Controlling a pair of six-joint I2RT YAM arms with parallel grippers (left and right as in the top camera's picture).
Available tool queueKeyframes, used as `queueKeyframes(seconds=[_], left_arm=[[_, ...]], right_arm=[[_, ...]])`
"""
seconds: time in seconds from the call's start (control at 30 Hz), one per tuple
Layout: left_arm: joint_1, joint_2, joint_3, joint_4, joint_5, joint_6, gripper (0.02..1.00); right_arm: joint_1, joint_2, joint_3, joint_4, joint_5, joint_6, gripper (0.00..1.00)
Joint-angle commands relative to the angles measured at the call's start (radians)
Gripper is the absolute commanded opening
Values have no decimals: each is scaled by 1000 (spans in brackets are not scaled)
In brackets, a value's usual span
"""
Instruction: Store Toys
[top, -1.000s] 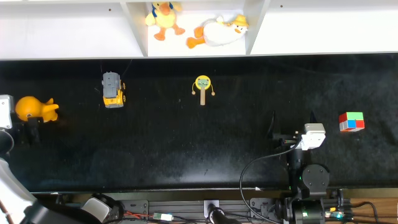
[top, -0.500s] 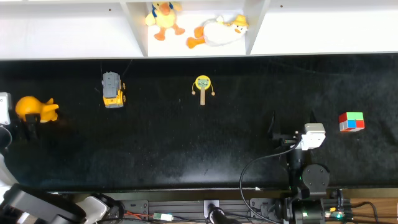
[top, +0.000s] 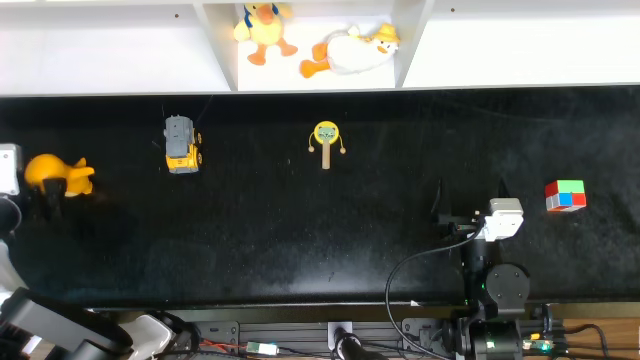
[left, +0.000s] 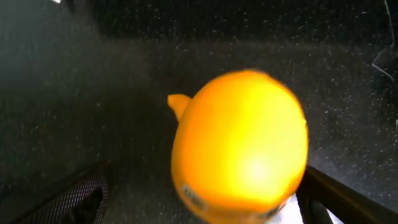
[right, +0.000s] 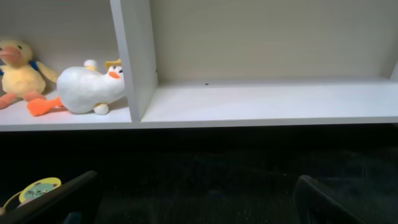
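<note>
The black table (top: 300, 230) and the white shelf (top: 120, 60) along its far edge look as they did a second ago. The only shift is at the far left. The left arm has swung its lower links in toward the table's near-left corner, and its wrist has crept slightly farther away.

The left pincer (left: 211, 200) now straddles the orange toy (top: 58, 175). One finger is at the toy's side and the other stands clear of it, so the pincer is open and not yet clamped. The toy has barely moved and sits at the table's left edge, so this reads as final lining-up for a grasp.

The right pincer (right: 193, 208) is parked near right, spread wide and empty, facing the shelf.

Nothing else has moved:
- the yellow plush duck (top: 264, 28) and white plush duck (top: 350, 50), already in the shelf's middle compartment
- the toy truck (top: 181, 144), rattle (top: 325, 138) and colour cube (top: 565, 195), which await storing
</note>
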Motion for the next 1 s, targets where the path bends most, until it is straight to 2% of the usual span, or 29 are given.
queueKeyframes(seconds=[0.03, 0.37, 0.43, 0.5, 0.6, 0.63, 0.67, 0.73, 0.9, 1.0], left_arm=[[-20, 11, 21, 5, 26, -12, 947], [-21, 31, 21, 17, 54, -12, 943], [-21, 41, 21, 20, 74, -11, 908], [-21, 45, 21, 27, 85, -11, 774], [-22, 48, 21, 39, 94, -11, 483], [-22, 48, 21, 42, 97, -11, 413], [-22, 49, 21, 46, 105, -11, 270], [-22, 49, 21, 45, 116, -11, 167], [-22, 36, 19, 21, 145, -13, 95], [-22, -33, 10, 20, 145, -70, 53]], right_arm=[[-1, -10, -14, 5, -7, 8, 996], [-1, -10, -14, 5, -7, 8, 996], [-1, -10, -14, 5, -7, 8, 993], [-1, -10, -14, 5, -7, 8, 996], [-1, -10, -14, 5, -7, 8, 996], [-1, -10, -14, 5, -7, 8, 993], [-1, -10, -14, 5, -7, 8, 996], [-1, -10, -14, 5, -7, 8, 996], [-1, -10, -14, 5, -7, 8, 996], [-1, -10, -14, 5, -7, 8, 996]])
